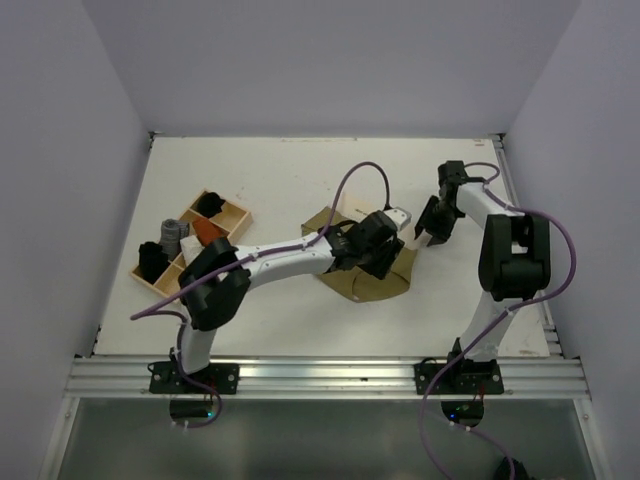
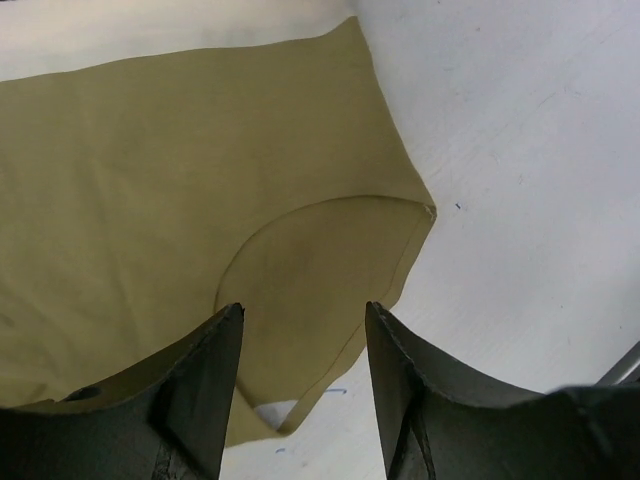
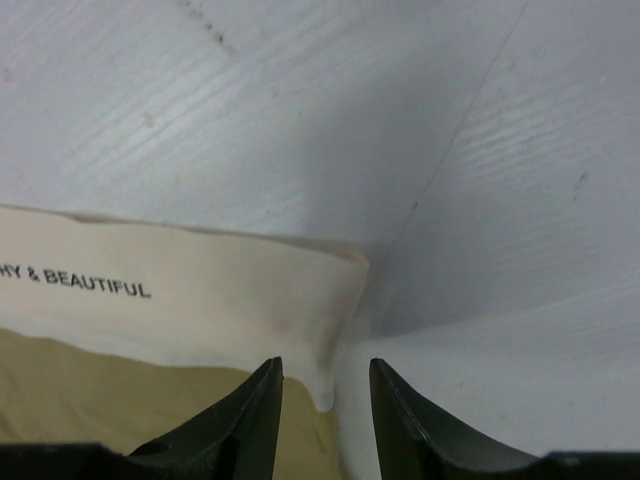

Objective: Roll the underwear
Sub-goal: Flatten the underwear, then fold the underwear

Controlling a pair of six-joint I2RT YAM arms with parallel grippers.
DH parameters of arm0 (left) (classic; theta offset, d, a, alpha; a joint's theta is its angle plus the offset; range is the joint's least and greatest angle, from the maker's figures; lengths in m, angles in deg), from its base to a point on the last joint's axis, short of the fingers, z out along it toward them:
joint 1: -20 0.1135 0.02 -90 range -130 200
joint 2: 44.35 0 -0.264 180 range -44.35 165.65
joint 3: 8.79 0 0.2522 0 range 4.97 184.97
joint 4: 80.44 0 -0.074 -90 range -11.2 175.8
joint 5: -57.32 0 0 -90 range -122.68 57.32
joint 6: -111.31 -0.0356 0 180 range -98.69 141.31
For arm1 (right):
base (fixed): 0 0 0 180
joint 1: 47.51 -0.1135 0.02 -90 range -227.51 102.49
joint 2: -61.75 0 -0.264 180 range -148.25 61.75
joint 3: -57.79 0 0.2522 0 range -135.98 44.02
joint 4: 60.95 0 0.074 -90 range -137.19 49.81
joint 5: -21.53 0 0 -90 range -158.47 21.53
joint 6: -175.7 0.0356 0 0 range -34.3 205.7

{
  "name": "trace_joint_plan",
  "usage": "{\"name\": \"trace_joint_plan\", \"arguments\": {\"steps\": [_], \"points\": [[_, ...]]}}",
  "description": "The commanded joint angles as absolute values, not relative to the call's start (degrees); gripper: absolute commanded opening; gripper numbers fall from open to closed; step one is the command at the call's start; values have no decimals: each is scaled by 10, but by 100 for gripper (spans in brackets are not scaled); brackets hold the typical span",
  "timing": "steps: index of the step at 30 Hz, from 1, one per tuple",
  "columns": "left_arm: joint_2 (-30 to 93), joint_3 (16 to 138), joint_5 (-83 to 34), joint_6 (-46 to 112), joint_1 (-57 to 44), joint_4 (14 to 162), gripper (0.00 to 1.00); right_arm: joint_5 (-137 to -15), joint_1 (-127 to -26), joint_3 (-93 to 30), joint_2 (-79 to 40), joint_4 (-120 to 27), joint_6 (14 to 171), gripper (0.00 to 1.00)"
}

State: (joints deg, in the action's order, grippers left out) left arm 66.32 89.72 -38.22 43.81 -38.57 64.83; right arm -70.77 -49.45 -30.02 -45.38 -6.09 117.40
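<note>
The underwear (image 2: 180, 170) lies spread flat on the white desk (image 1: 270, 170), right of centre and between the two arms. It is a smooth, soft olive-khaki cloth. A curved seam marks a rounded panel at one corner, and a paler cream waistband (image 3: 200, 290) carries dark printed lettering (image 3: 95, 282) that ends in "& BEAUTIFUL".

The desk top is painted white, with faint wood grain and small scuffs. Pale lavender-grey walls (image 1: 300, 60) close it in on three sides, and a metal rail (image 1: 320, 375) runs along the near edge. A wooden compartment tray (image 1: 238, 215) holding dark, grey and orange-red bundles sits at the left, well apart from the garment.

From above, the cream band faces the far right, toward the right arm, while olive cloth shows at a far-left corner and along the near edge. The left arm covers the garment's middle, so its long axis cannot be told.

The left fingers (image 2: 200, 400) stand wide apart above the rounded seam panel, holding nothing. The right fingers (image 3: 245, 430) are parted narrowly at the band's end, and the tip of its cream corner lies between them. Whether they touch it cannot be told.
</note>
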Motion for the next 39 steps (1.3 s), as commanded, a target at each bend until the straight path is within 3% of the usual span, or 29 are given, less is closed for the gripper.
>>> {"name": "trace_joint_plan", "arguments": {"steps": [1,11,31,34,39], "points": [[707,966,-378,461,-405,660,56,-717,-478,-330,-471,-67,1157,44],[784,1050,-369,471,-417,662,57,-714,-459,-338,-485,-75,1138,42],[896,1106,-379,524,-433,676,56,-734,-447,-299,-487,-107,1138,34],[899,1099,-378,526,-432,679,50,-736,-447,-297,-491,-109,1142,28],[868,1046,-382,515,-433,669,22,-728,-448,-301,-493,-98,1138,5]]}}
